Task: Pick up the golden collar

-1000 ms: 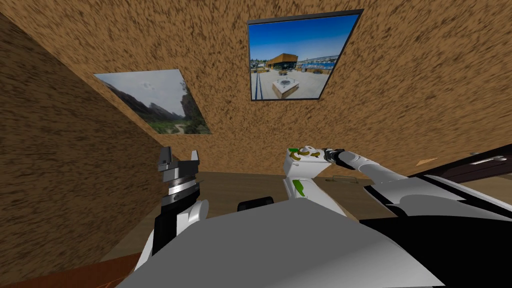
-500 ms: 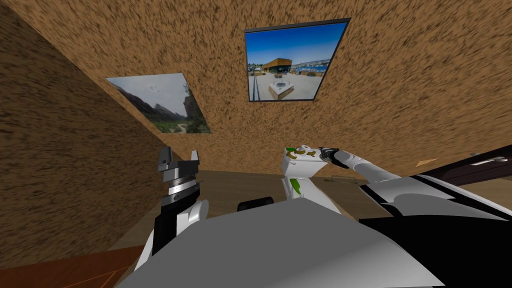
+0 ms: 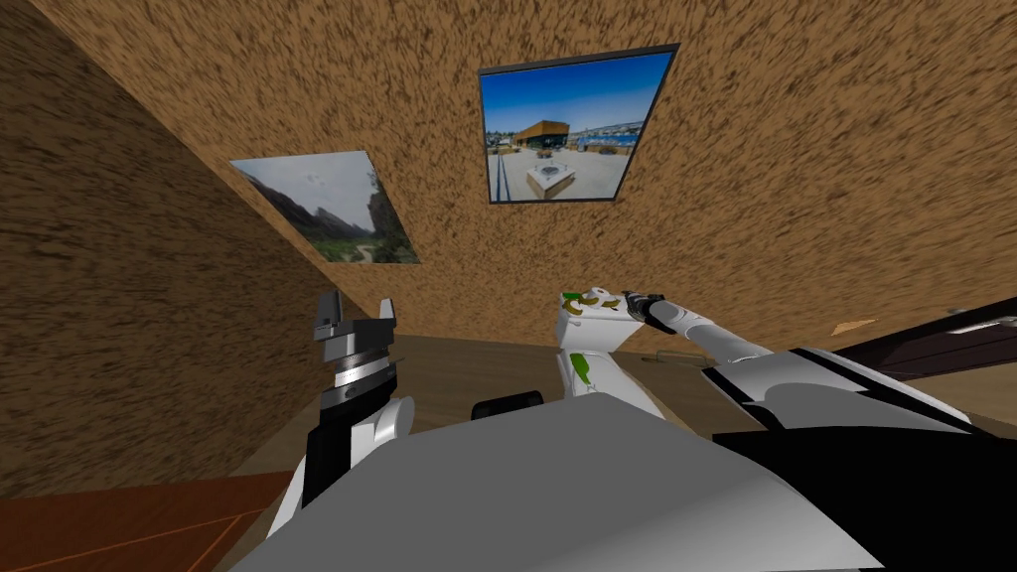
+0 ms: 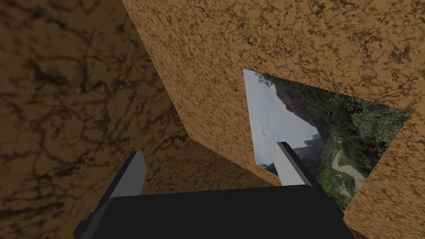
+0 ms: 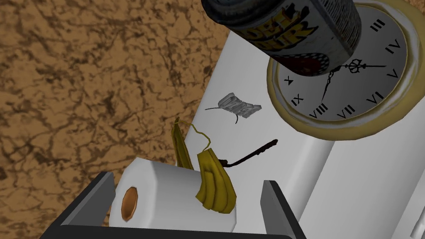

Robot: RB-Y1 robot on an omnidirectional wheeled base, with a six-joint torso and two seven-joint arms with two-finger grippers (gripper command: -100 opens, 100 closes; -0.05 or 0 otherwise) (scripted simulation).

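The golden collar [image 5: 213, 184] is a yellow band draped over a white paper roll [image 5: 166, 199], with a thin strand rising from it. Both rest on a white stand [image 5: 249, 70]. My right gripper [image 5: 187, 181] is open, its fingers standing either side of the roll and collar without touching them. In the head view the right gripper [image 3: 636, 298] reaches the top of the white stand [image 3: 596, 333], where golden bits of the collar [image 3: 579, 310] show. My left gripper [image 3: 360, 303] is raised near the brown wall, open and empty, as the left wrist view of that left gripper [image 4: 210, 151] confirms.
On the stand beyond the collar lie a gold-rimmed clock [image 5: 352, 83], a printed can [image 5: 286, 29], a small grey object [image 5: 240, 106] and a dark twig-like thing [image 5: 249, 155]. Speckled brown walls [image 3: 795, 199] close in behind. A dark piece of furniture [image 3: 934, 343] stands at the right.
The whole head view has swung, so the wall pictures slid and more red-brown floor shows at bottom left: my own move. The right gripper stays at the stand's top. The left arm looks unmoved.
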